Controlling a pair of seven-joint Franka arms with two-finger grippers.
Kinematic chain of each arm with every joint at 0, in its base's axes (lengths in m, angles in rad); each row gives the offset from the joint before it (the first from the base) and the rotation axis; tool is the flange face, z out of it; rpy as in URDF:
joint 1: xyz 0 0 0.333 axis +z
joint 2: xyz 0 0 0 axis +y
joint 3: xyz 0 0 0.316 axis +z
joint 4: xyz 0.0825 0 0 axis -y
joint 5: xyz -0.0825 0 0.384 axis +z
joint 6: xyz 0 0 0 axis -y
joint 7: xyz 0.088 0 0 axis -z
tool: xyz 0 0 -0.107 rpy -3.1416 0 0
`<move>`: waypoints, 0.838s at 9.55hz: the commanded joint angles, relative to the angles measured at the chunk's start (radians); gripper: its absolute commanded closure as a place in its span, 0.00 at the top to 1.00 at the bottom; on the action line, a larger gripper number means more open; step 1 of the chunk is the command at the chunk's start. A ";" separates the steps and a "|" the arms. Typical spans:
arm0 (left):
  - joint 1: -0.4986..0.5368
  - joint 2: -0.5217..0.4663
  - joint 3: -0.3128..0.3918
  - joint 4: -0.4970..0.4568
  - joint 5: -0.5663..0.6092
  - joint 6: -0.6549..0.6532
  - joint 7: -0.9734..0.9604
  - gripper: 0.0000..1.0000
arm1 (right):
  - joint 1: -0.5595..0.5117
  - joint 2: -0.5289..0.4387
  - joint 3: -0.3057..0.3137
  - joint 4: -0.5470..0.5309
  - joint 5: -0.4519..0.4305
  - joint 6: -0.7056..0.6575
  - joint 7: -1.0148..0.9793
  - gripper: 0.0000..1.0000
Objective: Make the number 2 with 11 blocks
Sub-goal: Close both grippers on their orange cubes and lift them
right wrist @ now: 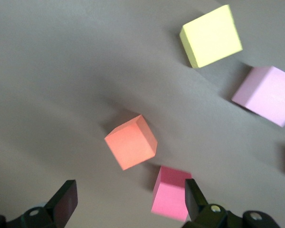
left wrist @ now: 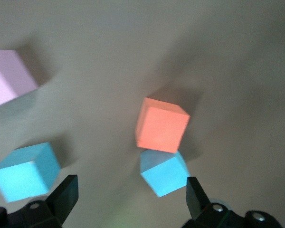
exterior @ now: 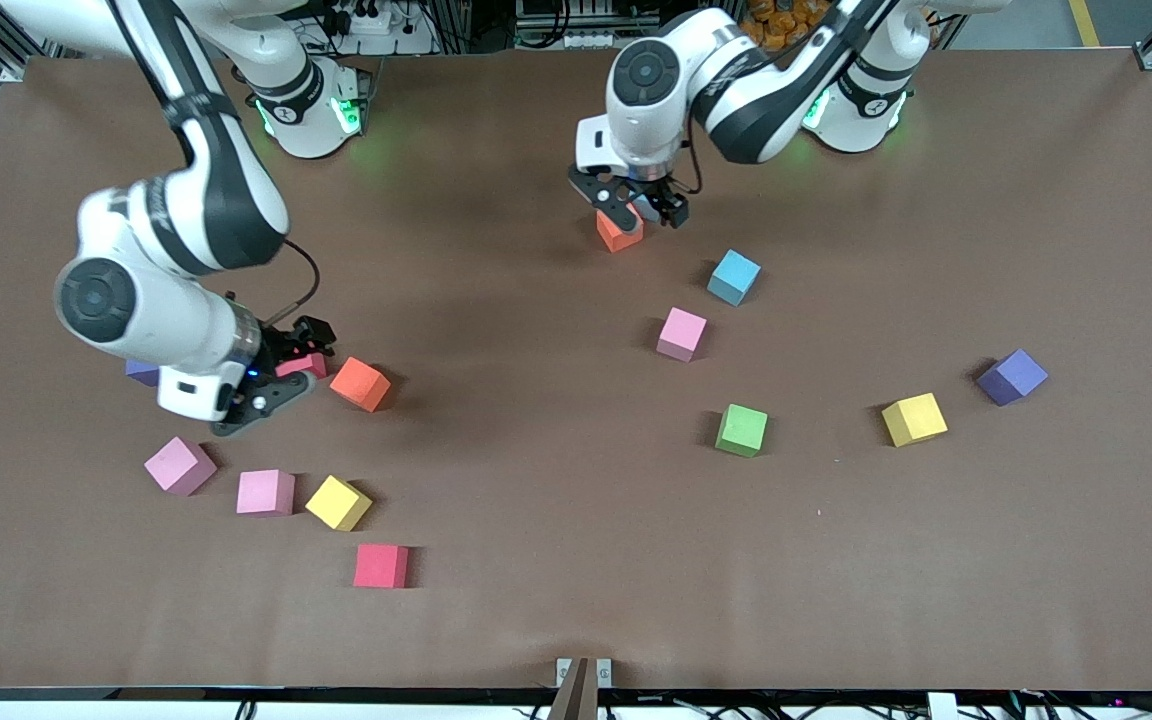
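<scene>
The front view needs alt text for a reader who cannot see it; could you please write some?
Two robot arms reach over a brown table scattered with small coloured cubes, none yet arranged. The left gripper is open over an orange cube and the right gripper is open over a hot-pink cube. Pink, yellow, green, light blue and purple cubes lie apart around them.
</scene>
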 commanded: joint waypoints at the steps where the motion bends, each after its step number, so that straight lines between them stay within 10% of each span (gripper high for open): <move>1: -0.039 0.036 0.002 -0.063 0.023 0.124 -0.023 1.00 | 0.008 0.052 -0.003 -0.023 0.019 0.078 -0.146 1.00; 8: -0.090 0.159 0.011 -0.113 0.167 0.289 -0.079 1.00 | 0.028 0.103 0.014 -0.175 0.033 0.327 -0.252 1.00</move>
